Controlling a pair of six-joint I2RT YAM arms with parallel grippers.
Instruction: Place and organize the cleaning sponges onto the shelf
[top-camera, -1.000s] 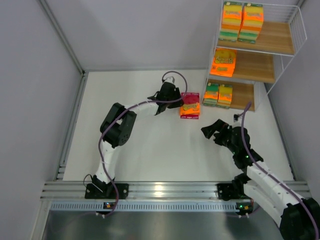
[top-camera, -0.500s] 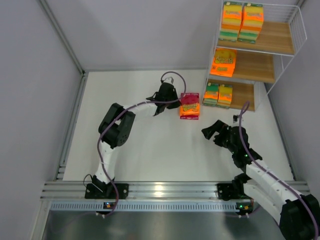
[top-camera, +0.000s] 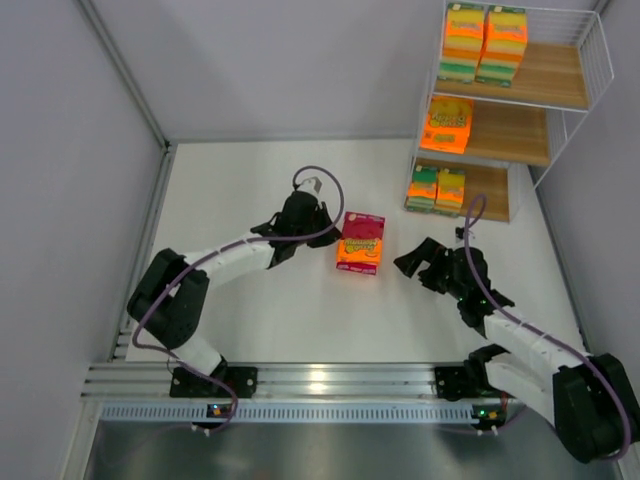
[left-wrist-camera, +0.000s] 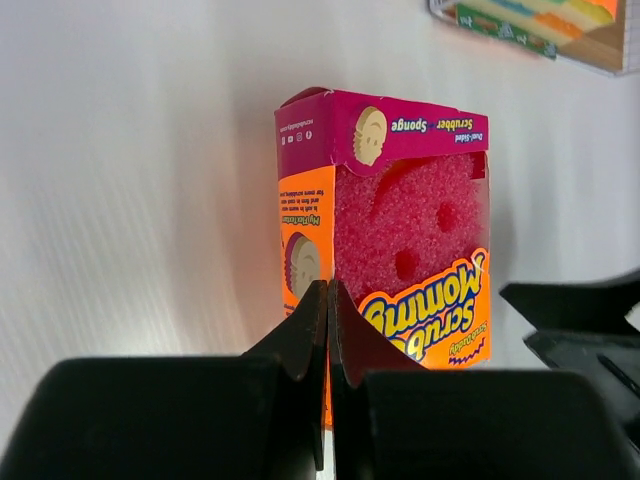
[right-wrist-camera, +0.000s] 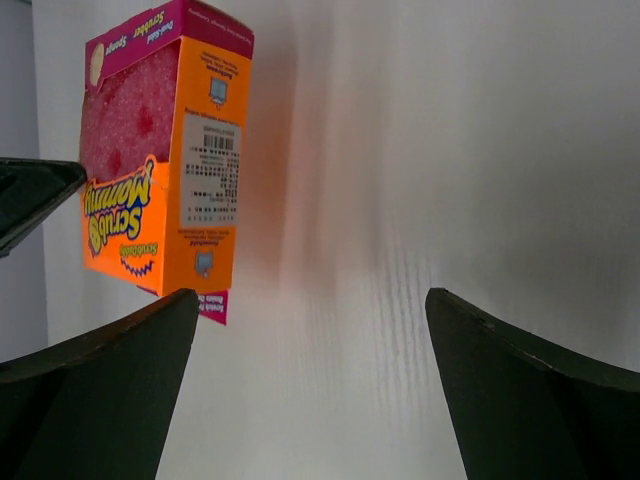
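A magenta-topped orange cardboard sponge box is held up off the white table by the left gripper at the middle of the top view, off the shelf and well apart from it. A pink sponge shows through a cut-out in its front, above yellow "Scrub Mommy" lettering. The left gripper is just to the left of this box. In the left wrist view its two black fingers are closed on a thin part of the box, their tips rising in front of the box's orange side panel at the lower centre. The right gripper sits just right of the box in the top view, pointing toward it. Its jaws are spread wide. In the right wrist view the two dark fingers fill the lower corners with bare table between them, and the box is in the upper left, apart from both. The three-tier shelf of light wooden boards and thin white wire fills the upper right of the top view. Its top board carries two stacks of orange, yellow and green wrapped sponge packs side by side. One orange pack leans at the left end of the middle board. Two smaller orange-and-green packs stand together at the left end of the bottom board.
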